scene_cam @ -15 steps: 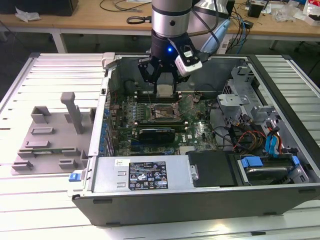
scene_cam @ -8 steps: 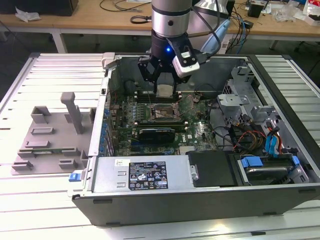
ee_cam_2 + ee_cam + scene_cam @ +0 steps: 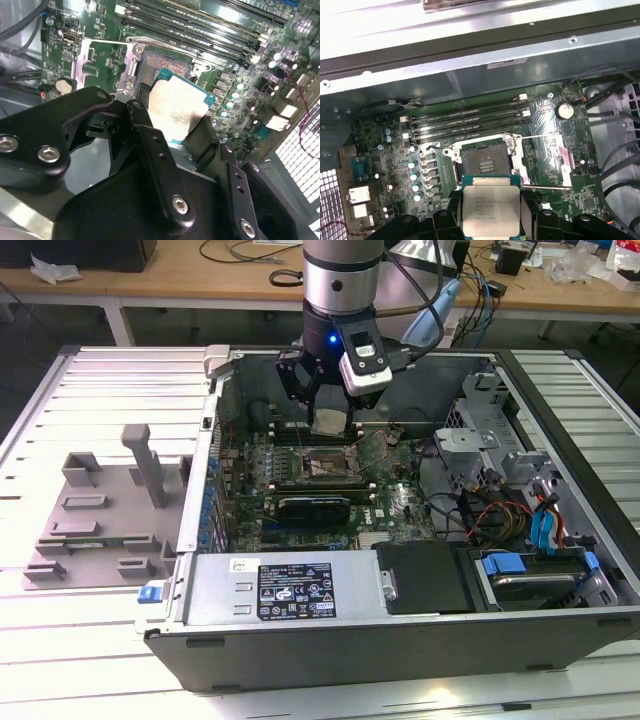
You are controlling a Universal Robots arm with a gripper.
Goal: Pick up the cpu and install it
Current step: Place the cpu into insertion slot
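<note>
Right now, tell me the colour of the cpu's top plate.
Silvery-white cpu, clearest in first wrist view.

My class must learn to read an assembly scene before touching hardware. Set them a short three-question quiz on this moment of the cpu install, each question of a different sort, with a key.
1. Fill in: the socket is ____ (empty or filled).
2. True or false: the cpu rests in the socket.
3. What is the gripper shut on? A a memory module; B the cpu; C a cable.
Key: 1 empty; 2 false, it is held clear of the socket; 3 B.
</note>
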